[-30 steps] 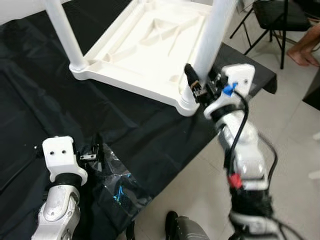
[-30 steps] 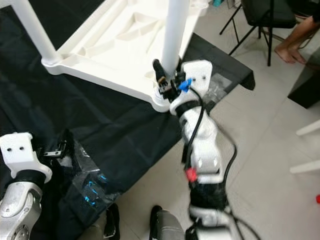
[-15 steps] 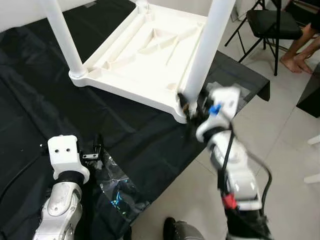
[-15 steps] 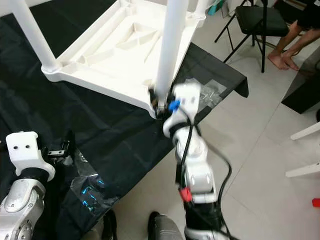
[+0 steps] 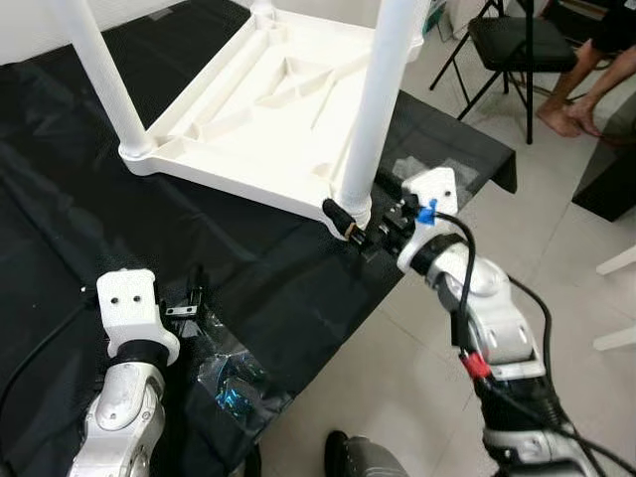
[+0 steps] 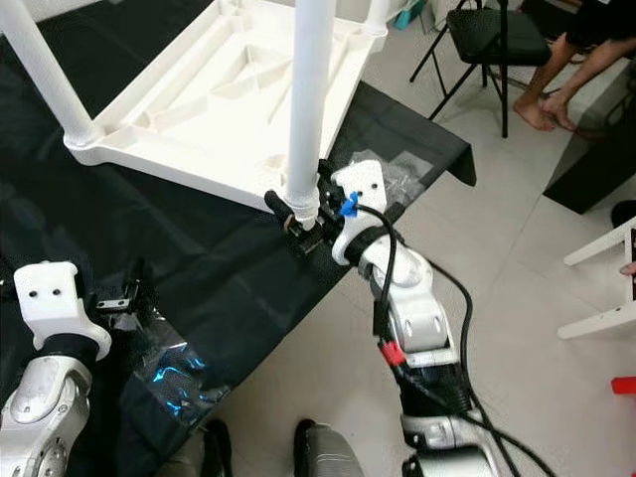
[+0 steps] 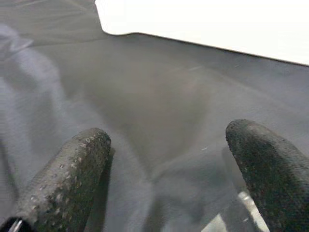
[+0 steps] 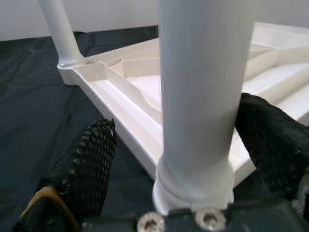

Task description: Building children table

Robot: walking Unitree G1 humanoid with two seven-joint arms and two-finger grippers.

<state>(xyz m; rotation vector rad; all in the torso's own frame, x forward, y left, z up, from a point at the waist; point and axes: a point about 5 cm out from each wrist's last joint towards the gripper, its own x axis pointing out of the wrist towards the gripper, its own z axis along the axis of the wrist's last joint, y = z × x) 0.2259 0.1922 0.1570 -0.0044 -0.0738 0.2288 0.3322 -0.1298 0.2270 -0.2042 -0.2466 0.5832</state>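
Two silver arms end in white blocky wrist housings, the left housing (image 5: 127, 308) showing two dark screw holes, the right arm (image 5: 484, 318) carrying black cables, a blue clip (image 5: 427, 212), a red collar (image 5: 475, 364), and textured black fingers (image 8: 84, 169).

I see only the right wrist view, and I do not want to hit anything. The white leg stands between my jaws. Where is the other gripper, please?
Observer: The left gripper is low over the black cloth, jaws open and holding nothing, apart from the upturned white table.
Operator: Is something lying near it?
Observer: Yes, a clear plastic bag lies on the cloth just beside it.
Operator: Is anybody close by?
Observer: A person's bare feet are on the floor next to a black chair, off to the robot's right and away from the table.
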